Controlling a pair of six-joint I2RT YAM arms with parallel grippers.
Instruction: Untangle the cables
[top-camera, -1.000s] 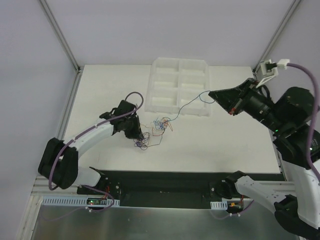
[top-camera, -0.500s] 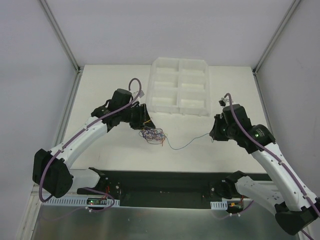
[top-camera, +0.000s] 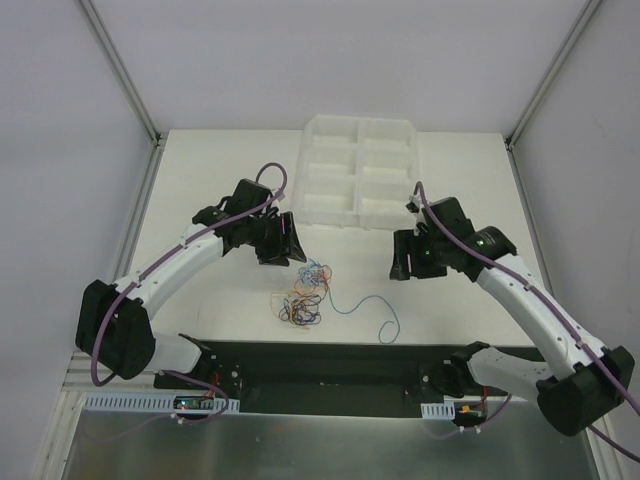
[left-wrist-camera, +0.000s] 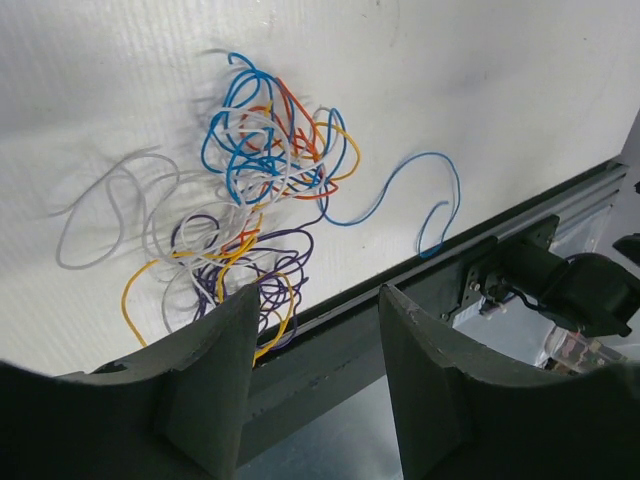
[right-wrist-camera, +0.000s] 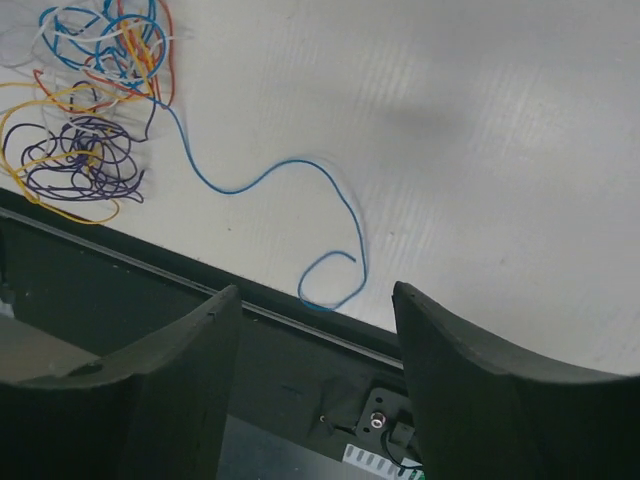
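The cables (top-camera: 303, 294) lie in a small curly tangle on the white table, near its front edge and between the two arms. In the left wrist view the cables (left-wrist-camera: 250, 190) show blue, orange, yellow, purple and white loops. A blue strand (top-camera: 372, 312) trails right from the tangle and ends in a small loop (right-wrist-camera: 335, 283). My left gripper (top-camera: 291, 241) hangs open just above and behind the tangle, nothing between its fingers (left-wrist-camera: 225, 350). My right gripper (top-camera: 400, 262) stands open to the right of the tangle, above the blue strand (right-wrist-camera: 290, 175), holding nothing.
A white tray (top-camera: 357, 170) with six compartments sits at the back of the table, behind both grippers. A black rail (top-camera: 350, 362) runs along the table's near edge, close to the blue strand's end. Grey walls and frame posts close in the sides.
Both grippers have opened and let go of the cables. The tangle has dropped towards the front edge, and the once-stretched blue strand now lies slack. The right arm came down and left.
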